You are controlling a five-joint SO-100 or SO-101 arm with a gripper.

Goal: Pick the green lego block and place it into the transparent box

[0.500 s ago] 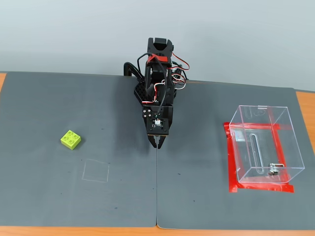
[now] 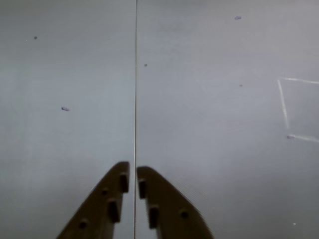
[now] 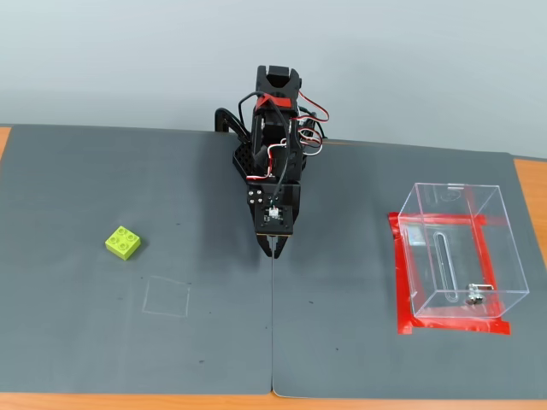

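Note:
The green lego block [image 3: 124, 243] lies on the grey mat at the left in the fixed view, far left of my gripper; it is out of the wrist view. The transparent box [image 3: 457, 250] stands at the right inside a red tape frame, a small metal latch at its front. My gripper [image 3: 273, 248] hangs over the middle of the mat, at the seam between the two mat halves. In the wrist view my gripper [image 2: 133, 173] shows two brown fingers nearly touching with nothing between them.
A faint chalk square [image 3: 166, 297] is drawn on the mat below and right of the block; part of a chalk square [image 2: 294, 107] shows at the right of the wrist view. The arm's base [image 3: 278, 128] sits at the mat's back edge. Orange table edge [image 3: 530, 184] borders the mat.

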